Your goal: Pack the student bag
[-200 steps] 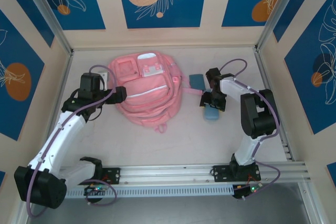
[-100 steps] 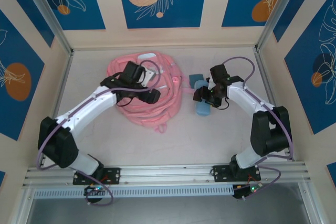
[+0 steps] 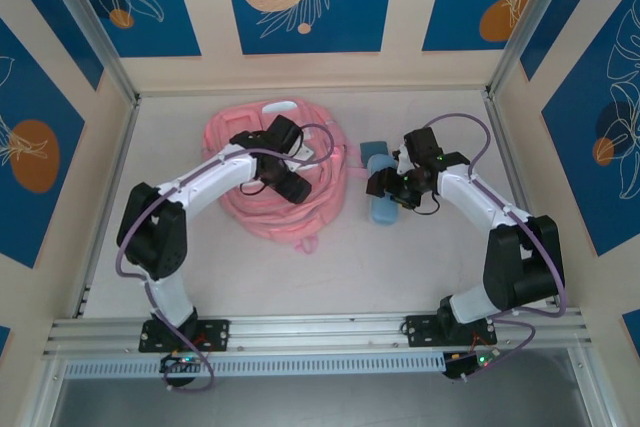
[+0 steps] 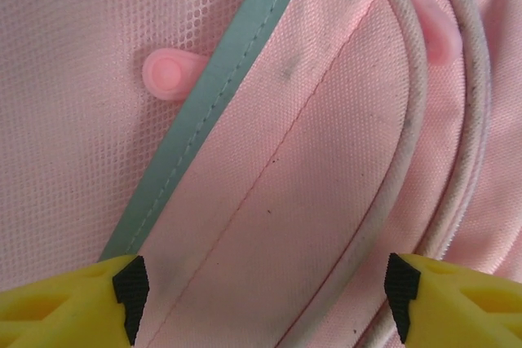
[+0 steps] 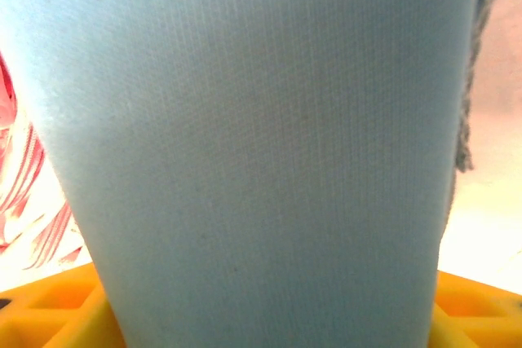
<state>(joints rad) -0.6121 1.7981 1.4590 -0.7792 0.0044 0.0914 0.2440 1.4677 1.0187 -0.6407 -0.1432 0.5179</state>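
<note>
Swinging in, the left gripper (image 3: 292,185) had arrived over the student bag (image 3: 255,212), which lay flat on the table (image 3: 300,277). The right gripper (image 3: 385,187) hung just right of the bag. Left wrist: jaws apart above soft, floppy fabric; best pinched at the piped zip edge (image 4: 412,120), I'd judge. Right wrist: jaws clamped on the light-blue pencil case (image 5: 261,136).

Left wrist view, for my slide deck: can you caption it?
Open left gripper above the bag, at its teal-edged mesh pocket.
</note>
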